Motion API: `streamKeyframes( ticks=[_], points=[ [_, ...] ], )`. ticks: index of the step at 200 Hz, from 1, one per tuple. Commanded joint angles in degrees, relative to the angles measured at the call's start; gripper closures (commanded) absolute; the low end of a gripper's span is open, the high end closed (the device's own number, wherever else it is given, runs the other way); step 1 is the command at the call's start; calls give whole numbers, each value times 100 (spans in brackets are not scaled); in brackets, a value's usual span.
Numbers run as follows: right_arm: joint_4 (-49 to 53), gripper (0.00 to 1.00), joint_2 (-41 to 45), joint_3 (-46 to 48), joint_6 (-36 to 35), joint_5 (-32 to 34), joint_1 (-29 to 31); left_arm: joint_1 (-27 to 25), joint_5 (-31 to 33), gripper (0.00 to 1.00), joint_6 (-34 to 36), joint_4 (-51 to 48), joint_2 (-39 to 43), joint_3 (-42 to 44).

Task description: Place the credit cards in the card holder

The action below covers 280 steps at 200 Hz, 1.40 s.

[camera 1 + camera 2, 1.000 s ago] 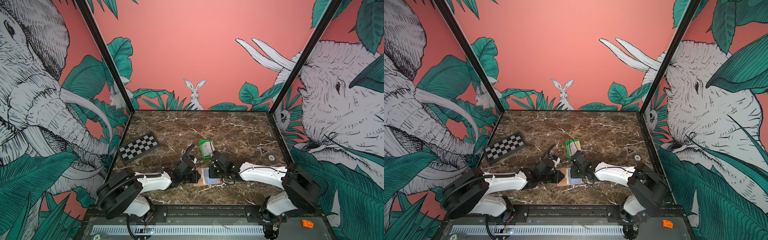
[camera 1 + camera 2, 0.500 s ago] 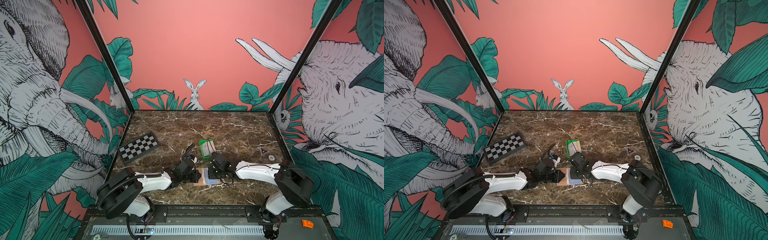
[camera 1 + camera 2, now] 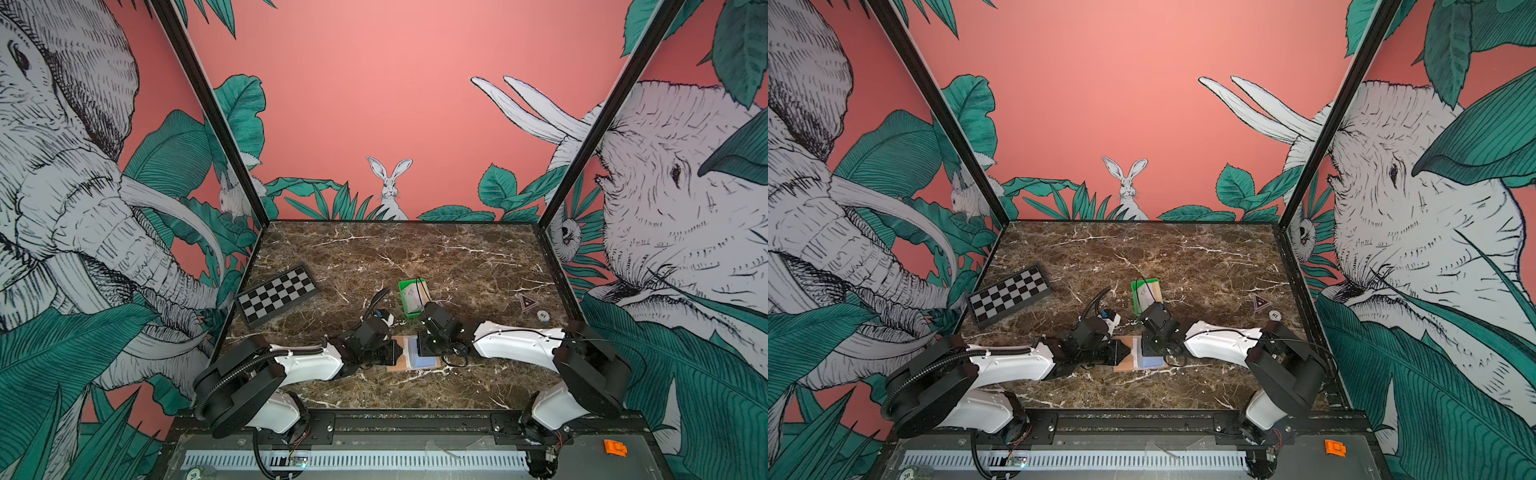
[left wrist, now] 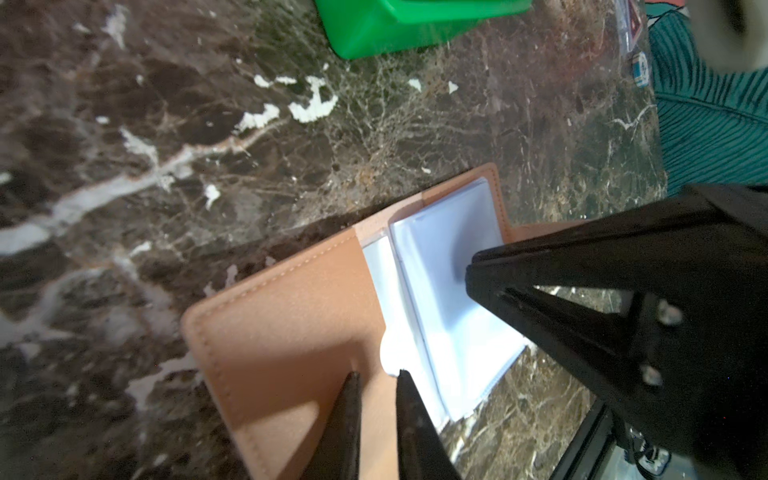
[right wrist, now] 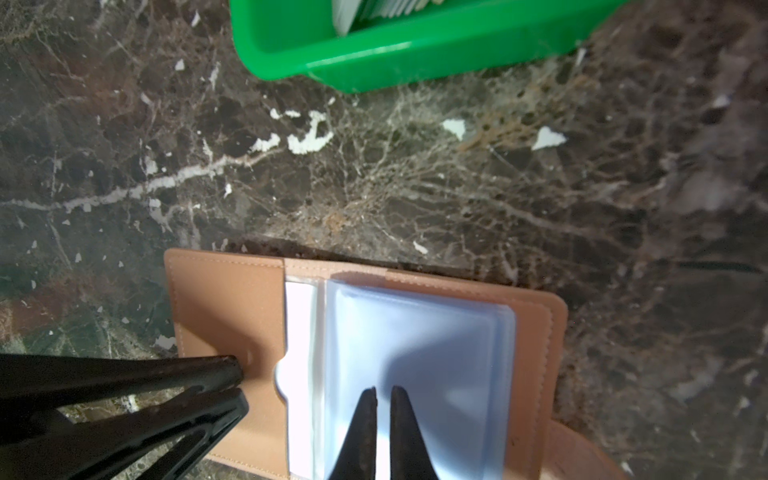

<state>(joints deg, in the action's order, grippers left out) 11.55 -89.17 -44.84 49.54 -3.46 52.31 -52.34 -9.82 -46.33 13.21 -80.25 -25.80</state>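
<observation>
The tan card holder (image 3: 398,362) (image 3: 1124,365) lies open on the marble near the front, with its bluish plastic sleeves up (image 5: 419,345). My left gripper (image 3: 395,351) (image 3: 1124,352) (image 4: 376,374) rests its tips on the holder's left tan flap (image 4: 291,316), the jaws nearly together with nothing between them. Also shut and empty, my right gripper (image 3: 424,354) (image 3: 1150,353) (image 5: 383,390) has its tips on the sleeves. The credit cards (image 3: 411,294) (image 3: 1145,293) (image 5: 374,8) stand in a green tray. A white sheet (image 5: 299,332) fills the left pocket; I cannot tell whether it is a card.
The green tray (image 3: 405,312) (image 5: 415,62) stands just behind the holder. A small chessboard (image 3: 276,295) lies at the left. A round chip (image 3: 542,316) and a triangular sticker (image 3: 527,302) lie at the right, near the wall.
The right arm has drawn its elbow in, and its gripper has stayed over the sleeves. The left arm and the card holder have stayed put.
</observation>
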Motion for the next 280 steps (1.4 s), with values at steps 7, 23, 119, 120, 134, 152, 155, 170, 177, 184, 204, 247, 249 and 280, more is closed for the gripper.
streamKeyframes(
  ticks=[7, 23, 119, 120, 134, 152, 155, 170, 177, 184, 204, 247, 249, 280],
  points=[
    [163, 90, 65, 62, 43, 138, -37, 10, 88, 81, -18, -13, 50, 84],
    [233, 90, 27, 66, 65, 167, -48, 13, 103, 81, -26, -16, 46, 93],
    [609, 88, 392, -120, -159, 281, -175, 21, 138, 80, -75, -121, 122, -58],
    [615, 88, 396, -130, -166, 283, -176, 17, 138, 80, -72, -124, 123, -62],
    [729, 86, 575, -172, -267, 315, -268, 30, 125, 79, -25, -206, 163, -171],
    [907, 84, 823, -260, -465, 323, -439, 61, 112, 78, 84, -458, 215, -434],
    [945, 83, 858, -283, -504, 323, -474, 72, 106, 78, 103, -503, 218, -472],
    [1111, 79, 1037, -396, -720, 279, -683, 154, 50, 76, 201, -701, 224, -724],
    [1169, 76, 1083, -463, -825, 217, -814, 215, -2, 75, 236, -789, 211, -843],
    [1239, 74, 1132, -542, -930, 149, -937, 291, -53, 74, 268, -869, 180, -953],
    [1342, 65, 1188, -783, -1268, -14, -1257, 548, -256, 74, 381, -984, 79, -1244],
    [1334, 38, 780, -1422, -1895, -542, -1822, 1032, -573, 71, 974, -1594, -329, -2088],
    [1339, 37, 748, -1457, -1913, -581, -1843, 1054, -584, 71, 1002, -1622, -350, -2129],
    [1279, 21, 155, -1901, -2122, -889, -2062, 1557, -994, 71, 1304, -1724, -739, -2632]
  ],
)
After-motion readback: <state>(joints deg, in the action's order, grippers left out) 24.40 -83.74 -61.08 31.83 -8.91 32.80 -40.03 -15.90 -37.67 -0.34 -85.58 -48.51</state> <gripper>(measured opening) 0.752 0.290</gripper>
